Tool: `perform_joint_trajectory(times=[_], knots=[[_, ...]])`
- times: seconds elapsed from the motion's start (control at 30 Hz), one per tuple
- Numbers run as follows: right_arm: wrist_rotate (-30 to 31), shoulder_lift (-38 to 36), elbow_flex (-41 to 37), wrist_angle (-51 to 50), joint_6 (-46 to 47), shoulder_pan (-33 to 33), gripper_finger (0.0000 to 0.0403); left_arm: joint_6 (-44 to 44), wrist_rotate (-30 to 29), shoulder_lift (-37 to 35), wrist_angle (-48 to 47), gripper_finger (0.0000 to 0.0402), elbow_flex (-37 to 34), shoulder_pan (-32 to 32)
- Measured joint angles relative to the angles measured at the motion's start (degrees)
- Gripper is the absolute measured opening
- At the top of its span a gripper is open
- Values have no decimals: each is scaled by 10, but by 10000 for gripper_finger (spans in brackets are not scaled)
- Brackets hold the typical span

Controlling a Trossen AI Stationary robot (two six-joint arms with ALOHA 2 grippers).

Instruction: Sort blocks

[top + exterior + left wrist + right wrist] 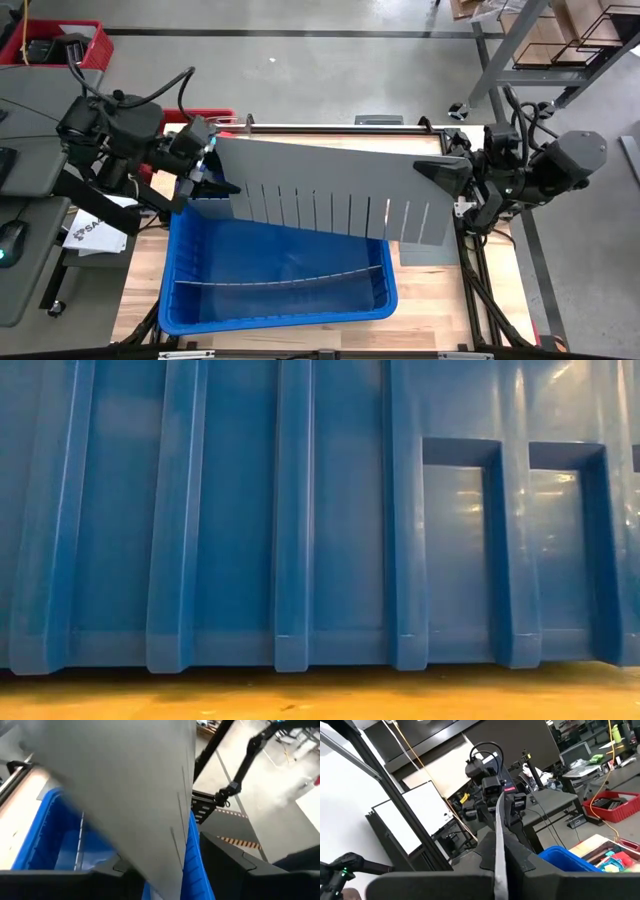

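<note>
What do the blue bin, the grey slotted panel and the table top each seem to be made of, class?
Blue bin: probably moulded plastic, glossy; its ribbed wall shows shiny highlights in the low view.
Grey slotted panel: likely thin matte plastic sheet with evenly cut slots; fibreboard cannot be ruled out.
Table top: looks like pale wood, with visible plank lines.

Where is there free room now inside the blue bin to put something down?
Most of the blue bin's floor near the thin divider standing in it looks bare. The far part is crowded: the large slotted grey panel hangs over it, held by the right tool.
</note>
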Motion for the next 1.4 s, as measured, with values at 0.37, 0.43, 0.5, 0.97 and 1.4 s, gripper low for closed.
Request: perform_joint_trajectory(times=[0.37,0.43,0.5,0.97,1.4], knots=[[-1,-1,0,14,-17,0,0,60,23,23,5,11,0,0],[-2,-1,0,14,-17,2,0,61,30,22,11,11,0,0],[-2,-1,1,15,-16,5,0,62,39,16,17,7,0,0],[-21,20,-1,-48,51,-2,0,49,-49,-64,-7,1,2,0],[-117,27,1,-209,166,-1,125,40,-213,-113,-63,0,4,0]])
